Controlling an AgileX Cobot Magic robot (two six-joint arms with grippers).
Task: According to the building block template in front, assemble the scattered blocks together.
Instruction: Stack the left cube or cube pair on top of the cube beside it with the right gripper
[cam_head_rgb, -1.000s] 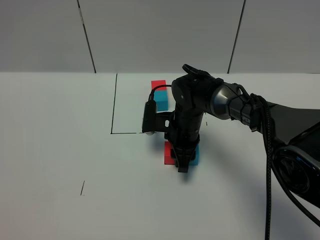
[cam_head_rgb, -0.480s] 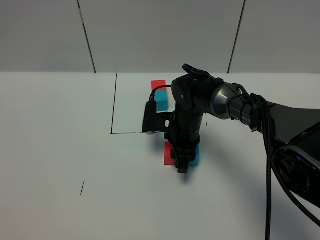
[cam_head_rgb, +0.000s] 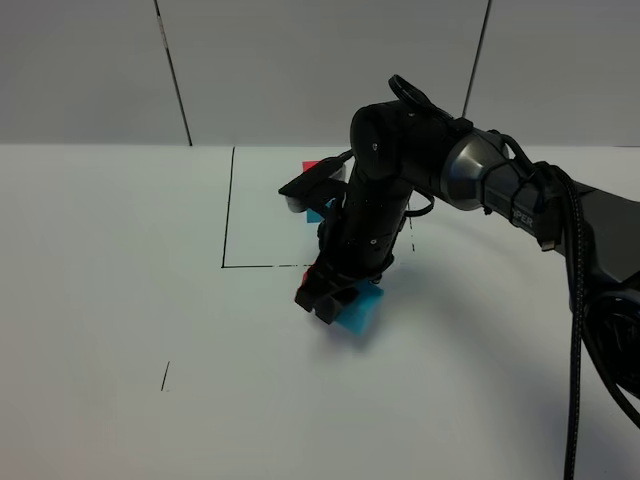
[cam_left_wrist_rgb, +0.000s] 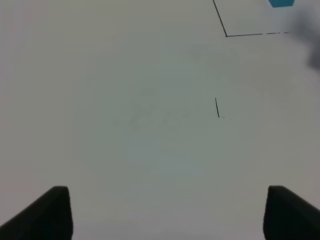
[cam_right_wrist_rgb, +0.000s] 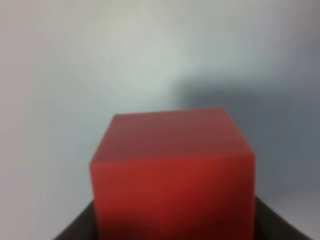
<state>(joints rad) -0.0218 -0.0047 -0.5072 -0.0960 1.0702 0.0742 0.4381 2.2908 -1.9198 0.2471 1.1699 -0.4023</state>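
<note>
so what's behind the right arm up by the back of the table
Only slivers show past the right arm: a red corner and a bit of cyan of the building block template. The rest of it is covered by the arm, so how the two cubes join cannot be seen.

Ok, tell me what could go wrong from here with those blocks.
1. The right tool holds the red block with the blue block attached and tilted off the table; the blue one hangs unsupported and may drop off.
2. The arm covers most of the template pair behind it, so a swing back could knock it.
3. The red block fills the wrist view, so placing it may be imprecise.
</note>
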